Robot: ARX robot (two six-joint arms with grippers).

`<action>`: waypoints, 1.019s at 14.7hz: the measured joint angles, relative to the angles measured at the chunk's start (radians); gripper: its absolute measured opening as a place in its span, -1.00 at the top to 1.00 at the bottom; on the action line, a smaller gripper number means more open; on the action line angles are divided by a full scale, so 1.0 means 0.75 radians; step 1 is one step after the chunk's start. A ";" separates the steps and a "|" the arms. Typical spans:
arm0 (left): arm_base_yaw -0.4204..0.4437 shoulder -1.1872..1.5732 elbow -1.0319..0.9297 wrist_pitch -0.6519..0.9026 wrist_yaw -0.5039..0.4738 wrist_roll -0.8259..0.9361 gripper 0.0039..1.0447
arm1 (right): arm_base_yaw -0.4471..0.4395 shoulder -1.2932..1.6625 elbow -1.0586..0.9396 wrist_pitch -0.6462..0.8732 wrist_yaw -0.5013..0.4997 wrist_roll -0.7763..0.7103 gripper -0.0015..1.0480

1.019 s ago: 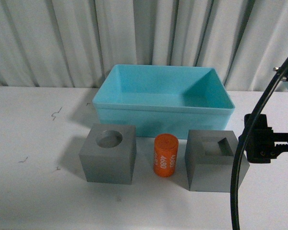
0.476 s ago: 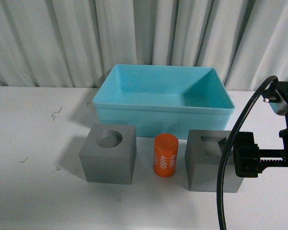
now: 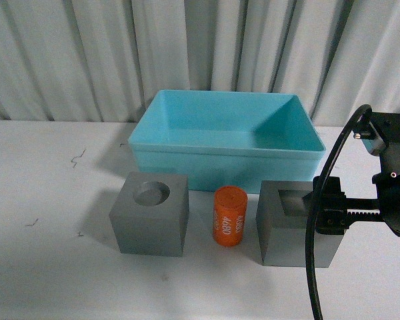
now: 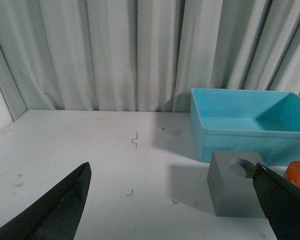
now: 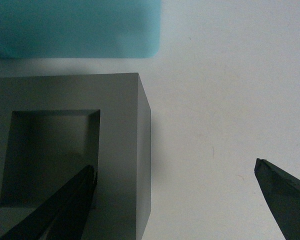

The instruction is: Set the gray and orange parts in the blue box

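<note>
Front view: blue box [image 3: 227,170] sits toward the back of the white desk [image 3: 47,267], long front wall facing the robot, curtain [image 3: 87,60] behind it. Three parts stand in a row just in front of that wall, all outside the box:
- round-hole gray cube [image 3: 150,213], left end
- orange cylinder [image 3: 229,217], upright, middle, white lettering on its side
- rectangular-hole gray cube [image 3: 287,230], right end

A narrow gap shows on each side of the cylinder, so nothing in the row touches. Wide bare desk lies left of the round-hole cube and in front of the row, with only a few small scuff marks [image 3: 77,159].

The right arm comes in from the right edge, its black cable [image 3: 312,267] looping down across the rectangular-hole cube's right side.

Right wrist view: right gripper [image 5: 174,167] is spread wide over that cube's outer edge. One of the fingers [image 5: 55,215] is over the rim of the rectangular hole, the other is out over bare desk past the cube's side wall. Whether the inner finger touches the cube cannot be told. A strip of shadowed desk separates the cube's back edge from the box corner.

Left wrist view: left gripper [image 4: 171,170] is spread apart, holding nothing, with clear desk between the fingers. The round-hole cube and box are beyond it.
</note>
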 joint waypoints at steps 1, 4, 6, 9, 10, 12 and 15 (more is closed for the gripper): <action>0.000 0.000 0.000 0.000 0.000 0.000 -0.88 | 0.001 0.014 0.011 0.002 0.002 0.006 -0.87; 0.000 0.000 0.001 0.000 0.000 0.001 -0.88 | 0.027 0.039 0.038 -0.009 -0.007 0.050 0.06; 0.000 0.000 0.000 0.000 0.000 0.001 -0.88 | 0.027 0.038 0.035 -0.005 -0.016 0.054 0.47; 0.000 0.000 0.000 0.000 -0.001 0.000 -0.88 | 0.026 -0.029 -0.048 0.017 -0.027 0.064 0.65; 0.000 0.000 0.001 0.000 0.000 0.000 -0.88 | 0.026 -0.072 -0.092 0.017 -0.041 0.064 0.65; 0.000 0.000 0.000 0.000 0.000 0.001 -0.88 | 0.015 -0.265 -0.173 -0.039 -0.081 0.034 0.65; 0.000 0.000 0.000 0.000 -0.001 0.001 -0.88 | -0.026 -0.551 -0.033 -0.094 -0.141 0.011 0.65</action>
